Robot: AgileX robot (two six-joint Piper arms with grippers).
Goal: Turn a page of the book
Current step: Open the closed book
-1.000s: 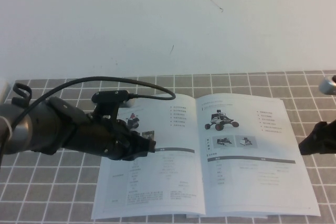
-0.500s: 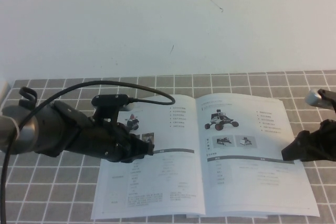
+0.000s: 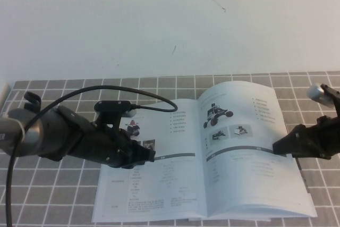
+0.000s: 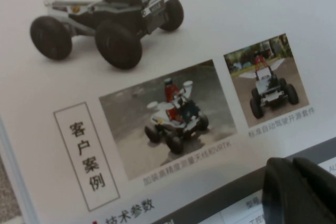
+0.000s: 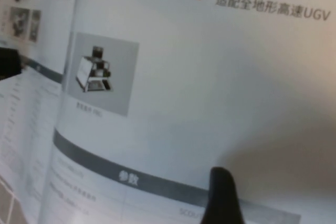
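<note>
The book (image 3: 154,190) lies open on the checked mat. My left gripper (image 3: 150,155) is shut and rests its tips on the left leaf, next to the two small buggy photos (image 4: 168,114); its fingers (image 4: 299,192) lie together on the dark table bar. The page (image 3: 239,126), with a black-red wheeled robot above two small photos, bows up off the right side. My right gripper (image 3: 277,147) holds the page's outer edge. One finger (image 5: 221,198) lies on the page's printed face (image 5: 210,77); the other is hidden behind the leaf.
The grey checked mat (image 3: 53,184) covers the table up to the white wall (image 3: 159,25). A black cable (image 3: 149,95) loops over my left arm above the book's top edge. More leaves lie flat under the lifted page (image 3: 265,206).
My right gripper came in from the right to the page's outer edge and the page has risen and bowed toward the spine. My left gripper stayed on the left leaf.
</note>
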